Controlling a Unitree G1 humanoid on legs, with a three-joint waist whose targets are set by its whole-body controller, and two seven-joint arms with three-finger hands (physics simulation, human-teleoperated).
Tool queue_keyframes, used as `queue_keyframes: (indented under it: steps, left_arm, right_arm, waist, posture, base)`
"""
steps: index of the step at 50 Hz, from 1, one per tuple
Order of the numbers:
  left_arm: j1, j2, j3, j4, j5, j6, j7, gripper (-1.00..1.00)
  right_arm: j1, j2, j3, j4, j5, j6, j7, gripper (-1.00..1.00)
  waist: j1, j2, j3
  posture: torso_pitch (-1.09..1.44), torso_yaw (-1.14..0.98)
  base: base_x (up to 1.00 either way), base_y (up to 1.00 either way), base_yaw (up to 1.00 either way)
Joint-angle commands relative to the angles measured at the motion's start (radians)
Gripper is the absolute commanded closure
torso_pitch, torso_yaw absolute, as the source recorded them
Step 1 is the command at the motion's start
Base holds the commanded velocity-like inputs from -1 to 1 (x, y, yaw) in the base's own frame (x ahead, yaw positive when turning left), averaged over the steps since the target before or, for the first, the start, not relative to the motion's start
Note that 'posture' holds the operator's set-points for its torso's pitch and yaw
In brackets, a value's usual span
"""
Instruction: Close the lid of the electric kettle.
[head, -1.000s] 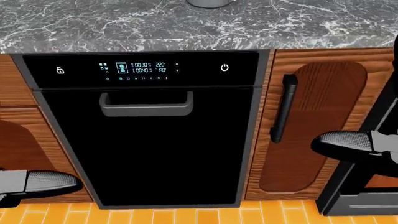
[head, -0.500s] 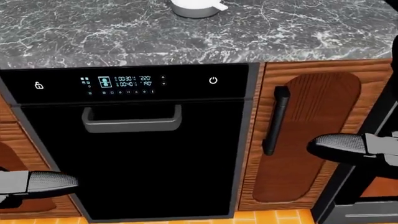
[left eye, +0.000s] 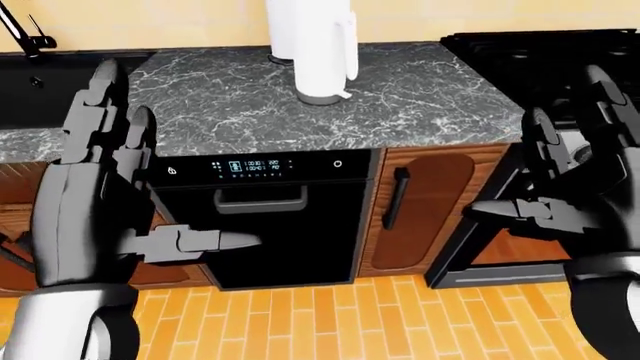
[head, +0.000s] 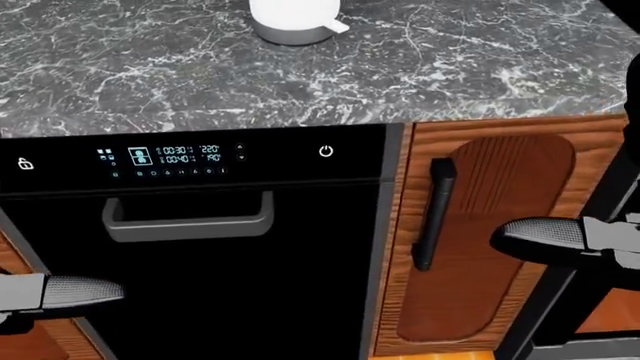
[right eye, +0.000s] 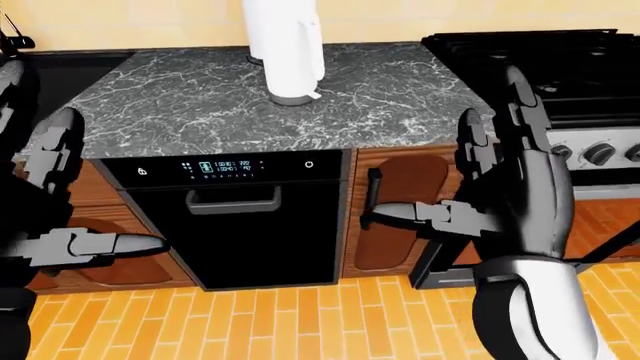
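Camera tilted up, more kettle (left eye: 318, 49) visible | both hands' fingers (left eye: 100, 112) released

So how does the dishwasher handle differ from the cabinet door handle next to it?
The dishwasher handle lies horizontal and is grey; the cabinet door handle stands vertical and is black. The dishwasher handle sits on a glossy black door below a lit control panel; the cabinet handle sits on a wooden door. Both are bar-shaped pulls under the marble counter.
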Motion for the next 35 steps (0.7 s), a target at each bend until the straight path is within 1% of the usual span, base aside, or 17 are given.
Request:
queue_keyframes:
  steps: [1,7,9,10,11,12,13,15,19,21,23,24,25,27,29,33,35]
  left_arm:
    - [-0.012,0.016,0.047,-0.006,0.026,-0.031,0.007,-1.00]
    - [-0.009,0.018,0.040,-0.006,0.028,-0.037,0.010,-1.00]
    - [-0.009,0.017,0.039,-0.006,0.031,-0.038,0.009,-1.00]
    - [-0.010,0.015,0.038,-0.006,0.031,-0.035,0.009,-1.00]
    - [-0.011,0.013,0.038,-0.006,0.034,-0.033,0.007,-1.00]
    - [-0.011,0.009,0.038,-0.006,0.037,-0.031,0.004,-1.00]
    - [-0.012,0.003,0.037,-0.006,0.042,-0.027,0.001,-1.00]
    - [-0.016,-0.002,0.035,-0.006,0.046,-0.021,-0.001,-1.00]
    - [-0.021,-0.002,0.036,-0.006,0.040,-0.018,0.001,-1.00]
    - [-0.022,-0.001,0.034,-0.006,0.039,-0.018,0.002,-1.00]
    - [-0.019,-0.003,0.036,-0.006,0.040,-0.021,0.000,-1.00]
    - [-0.020,0.000,0.034,-0.006,0.041,-0.021,0.003,-1.00]
    - [-0.018,0.001,0.034,-0.006,0.042,-0.024,0.002,-1.00]
    - [-0.011,0.001,0.042,-0.006,0.040,-0.027,-0.001,-1.00]
    - [-0.017,0.004,0.038,-0.006,0.036,-0.025,0.004,-1.00]
    - [-0.016,0.002,0.038,-0.006,0.037,-0.025,0.003,-1.00]
    - [-0.020,0.001,0.035,-0.006,0.034,-0.023,0.005,-1.00]
  right_arm:
    - [-0.025,-0.010,-0.006,-0.029,0.000,-0.032,0.007,-1.00]
    - [-0.019,-0.002,-0.001,-0.029,-0.019,-0.035,0.022,-1.00]
    - [-0.020,0.000,-0.002,-0.029,-0.021,-0.033,0.025,-1.00]
    - [-0.021,0.002,-0.004,-0.029,-0.022,-0.030,0.026,-1.00]
    - [-0.023,0.004,-0.005,-0.029,-0.023,-0.027,0.027,-1.00]
    - [-0.025,0.006,-0.005,-0.029,-0.024,-0.025,0.028,-1.00]
    - [-0.026,0.009,-0.003,-0.029,-0.030,-0.023,0.031,-1.00]
    - [-0.029,0.011,-0.001,-0.029,-0.037,-0.022,0.034,-1.00]
    - [-0.031,0.014,-0.004,-0.029,-0.038,-0.016,0.037,-1.00]
    - [-0.032,0.018,-0.003,-0.029,-0.044,-0.013,0.040,-1.00]
    - [-0.032,0.022,-0.003,-0.029,-0.049,-0.011,0.045,-1.00]
    - [-0.034,0.020,-0.005,-0.029,-0.045,-0.010,0.043,-1.00]
    - [-0.030,0.019,-0.003,-0.029,-0.045,-0.013,0.041,-1.00]
    - [-0.029,0.017,-0.002,-0.029,-0.043,-0.015,0.039,-1.00]
    - [-0.029,0.014,-0.003,-0.029,-0.039,-0.016,0.036,-1.00]
    - [-0.030,0.015,-0.004,-0.029,-0.039,-0.015,0.036,-1.00]
    - [-0.032,0.013,-0.007,-0.029,-0.033,-0.013,0.032,-1.00]
  waist:
    - [0.004,-0.001,-0.017]
    - [0.000,0.054,0.000]
    - [-0.005,0.096,-0.009]
    - [-0.005,0.131,-0.020]
    - [0.008,0.095,-0.014]
    - [0.006,0.110,-0.009]
    - [0.009,0.109,-0.010]
    - [0.015,0.094,-0.017]
    - [0.019,0.056,-0.007]
    - [0.022,0.023,-0.009]
    - [0.019,-0.043,-0.032]
    - [0.009,0.007,-0.018]
    - [0.013,-0.012,-0.015]
    - [0.004,-0.001,-0.020]
    - [0.004,0.014,-0.012]
    - [0.000,0.058,-0.002]
    - [-0.006,0.102,-0.010]
  posture:
    - [0.00,0.00]
    - [0.00,0.00]
    - [0.00,0.00]
    - [0.00,0.00]
    - [0.00,0.00]
    - [0.00,0.00]
    - [0.00,0.00]
    - [0.00,0.00]
    - [0.00,0.00]
    - [0.00,0.00]
    - [0.00,0.00]
    - [0.00,0.00]
    - [0.00,0.00]
    - [0.00,0.00]
    - [0.00,0.00]
    - [0.00,0.00]
    - [0.00,0.00]
  base:
    - [0.13,-0.04,0.00]
    - [0.14,-0.03,0.00]
    - [0.14,-0.04,0.00]
    - [0.15,-0.03,0.00]
    - [0.15,-0.04,0.00]
    - [0.13,-0.03,0.00]
    - [0.15,-0.04,0.00]
    - [0.14,-0.04,0.00]
    - [0.14,-0.03,0.00]
    - [0.14,-0.03,0.00]
    - [0.14,-0.04,0.00]
    - [0.15,-0.03,0.00]
    - [0.14,-0.03,0.00]
    - [0.14,-0.03,0.00]
    - [0.14,-0.04,0.00]
    - [0.14,-0.03,0.00]
    - [0.14,-0.04,0.00]
